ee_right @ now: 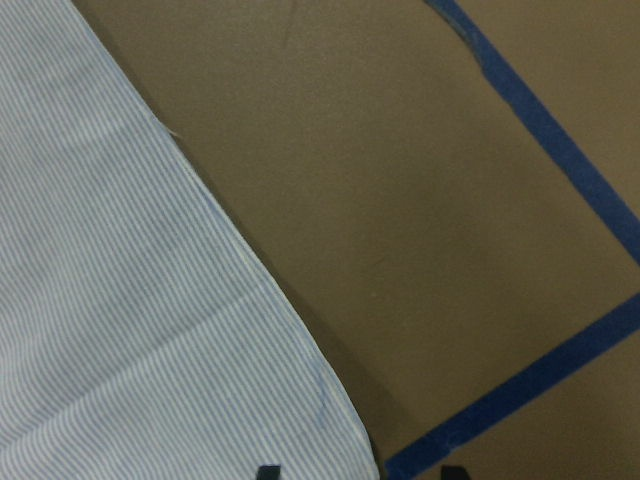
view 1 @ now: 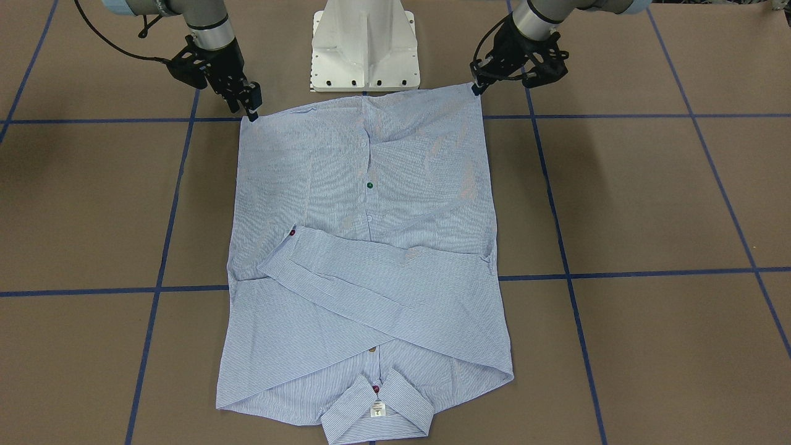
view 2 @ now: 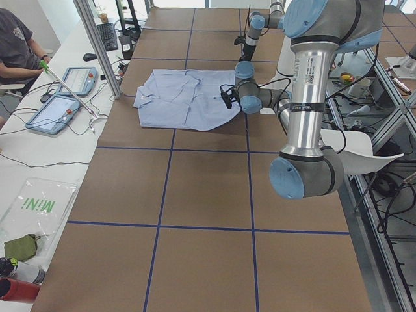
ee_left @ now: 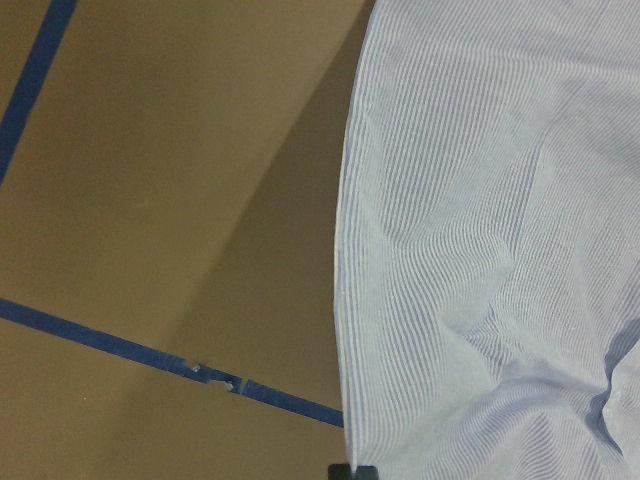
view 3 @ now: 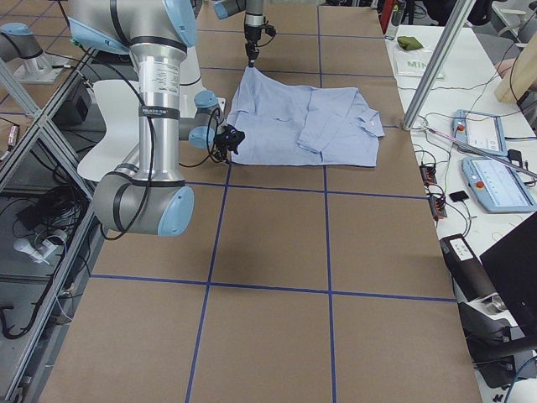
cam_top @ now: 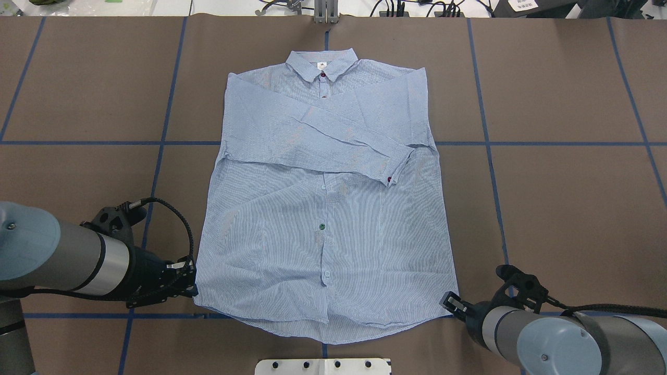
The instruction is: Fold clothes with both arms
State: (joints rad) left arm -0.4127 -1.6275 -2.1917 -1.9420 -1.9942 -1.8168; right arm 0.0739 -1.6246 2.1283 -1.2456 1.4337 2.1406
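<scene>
The striped light blue shirt [view 1: 364, 247] [cam_top: 323, 208] lies flat and face up, collar away from the robot, both sleeves folded across the chest. My left gripper [cam_top: 194, 285] [view 1: 477, 88] is at the hem corner on its side. It is shut on that corner, which rises slightly toward it; the left wrist view shows the shirt [ee_left: 480, 250] edge running into the closed tip [ee_left: 352, 470]. My right gripper [cam_top: 451, 303] [view 1: 252, 108] is at the other hem corner. In the right wrist view its fingertips [ee_right: 268, 470] stand apart, open, with the shirt [ee_right: 120, 300] corner between them.
The white pedestal base [view 1: 366, 46] stands just behind the hem. Blue tape lines [view 1: 618, 272] cross the brown table. Along the far side are a metal post [view 2: 97, 45], tablets [view 2: 55, 110] and a seated person [view 2: 16, 45].
</scene>
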